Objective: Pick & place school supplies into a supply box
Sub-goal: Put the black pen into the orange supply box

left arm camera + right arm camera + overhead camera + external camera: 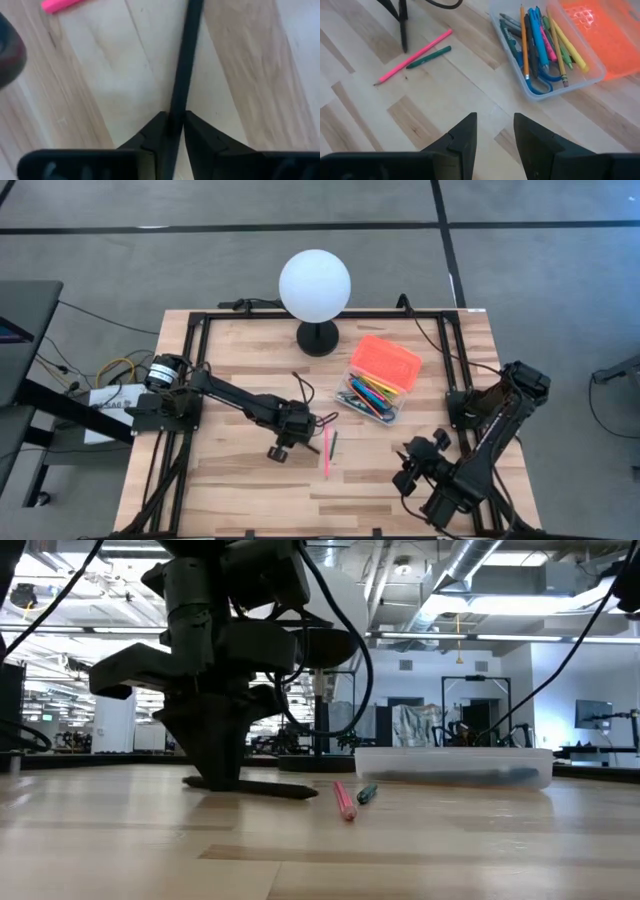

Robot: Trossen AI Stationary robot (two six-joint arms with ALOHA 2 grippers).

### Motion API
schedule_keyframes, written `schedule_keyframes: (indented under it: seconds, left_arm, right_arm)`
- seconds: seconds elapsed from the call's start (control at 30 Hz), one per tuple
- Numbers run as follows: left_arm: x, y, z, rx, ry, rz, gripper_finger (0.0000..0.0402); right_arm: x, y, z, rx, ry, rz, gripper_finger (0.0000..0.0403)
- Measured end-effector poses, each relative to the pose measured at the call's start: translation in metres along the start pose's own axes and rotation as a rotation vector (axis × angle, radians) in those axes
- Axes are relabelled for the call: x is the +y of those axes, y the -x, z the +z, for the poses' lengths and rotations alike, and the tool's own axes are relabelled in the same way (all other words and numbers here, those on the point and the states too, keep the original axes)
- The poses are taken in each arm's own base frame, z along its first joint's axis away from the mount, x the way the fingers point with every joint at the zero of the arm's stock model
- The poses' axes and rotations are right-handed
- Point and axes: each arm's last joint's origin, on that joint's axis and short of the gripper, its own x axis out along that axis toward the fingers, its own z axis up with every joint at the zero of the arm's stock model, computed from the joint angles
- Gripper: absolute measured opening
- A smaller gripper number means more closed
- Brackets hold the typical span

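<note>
The left gripper (303,420) is lowered to the table (230,490) near its centre, just to the left of two loose items. In the left wrist view its two fingers (150,140) stand on either side of a thin black pen (182,75) that lies flat on the wood, but the claw is not yet clamped on the black pen. In the low view the same pen (265,789) lies on the surface under the fingers

A pink pencil (326,452) and a dark green marker (334,442) lie side by side on the table just right of the left gripper, untouched. In the right wrist view the pink pencil (415,55) and the green marker (429,57) are nearly touching along part of their lengths

The supply box (385,417), a clear plastic case, sits right of centre with its orange lid (386,361) open and lying on the far side. It holds blue-handled scissors (540,85), a wood-yellow pencil (524,40), blue pens (537,30) and a yellow crayon (567,42), among others

The right gripper (412,472) hovers above the near right part of the table, well apart from the box; its fingers (462,137) stand apart and hold nothing

A white globe lamp (315,285) on a black base stands at the far edge
</note>
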Motion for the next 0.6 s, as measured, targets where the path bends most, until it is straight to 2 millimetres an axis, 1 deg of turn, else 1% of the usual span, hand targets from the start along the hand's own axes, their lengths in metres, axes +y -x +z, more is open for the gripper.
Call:
schedule_keyframes:
  seconds: [0.13,0.3,0.5,0.6]
  left_arm:
    - [-0.0007,-0.0002,-0.0002,0.001,0.049,-0.017,0.0052]
    - [-0.0034,-0.0006,-0.0001,0.002,0.044,-0.021,0.0051]
    - [-0.0042,-0.0006,-0.0021,0.024,0.046,-0.032,0.0049]
    - [-0.0048,-0.0004,-0.0046,0.051,0.081,-0.038,0.0047]
  right_arm:
    - [0.0002,-0.0024,0.0026,0.001,0.004,-0.008,0.0123]
    - [0.0001,-0.0026,0.0029,0.0,0.008,-0.01,0.0123]
    - [0.0,-0.0026,0.0028,0.006,0.057,-0.012,0.0123]
    - [-0.0002,-0.0025,0.0027,0.011,0.058,-0.014,0.0123]
